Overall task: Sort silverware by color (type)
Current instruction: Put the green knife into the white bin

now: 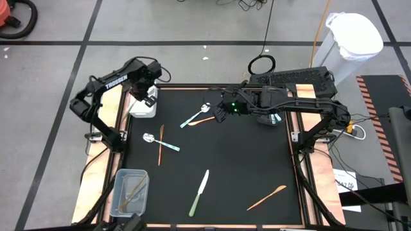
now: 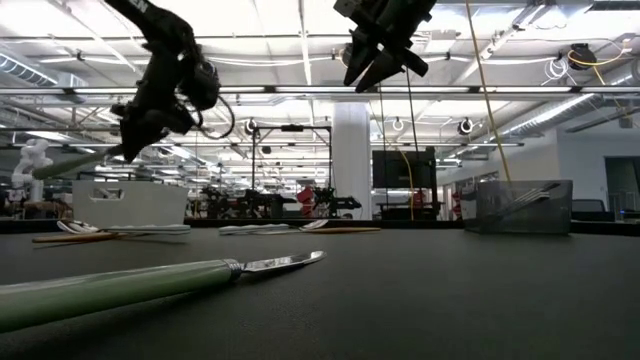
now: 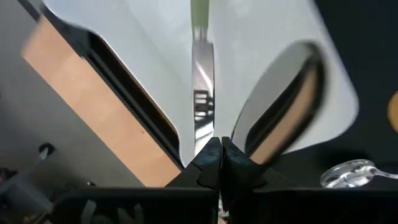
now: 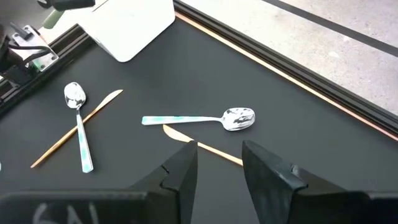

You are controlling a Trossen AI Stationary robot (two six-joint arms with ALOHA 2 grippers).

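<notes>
Right arm poised over a spoon; left arm holding a knife above the white bin.

The left gripper [image 3: 221, 155], at 10 o'clock on the table, is clamped on a green-handled knife [image 3: 200, 81] hanging over the white bin [image 1: 142, 108]. The right gripper [image 4: 219, 165], at 12 o'clock, hovers with jaws parted and empty. Just ahead of its fingertips lies a blue-handled spoon [image 4: 198, 119], long axis running across the jaw line, an orange utensil [image 4: 202, 147] touching it. The right arm is nearer; judged next: descend and straddle the handle. 1 further spoon [image 1: 160, 142], 1 knife [image 1: 199, 192] and 2 orange pieces [image 1: 267, 197] lie well apart.
</notes>
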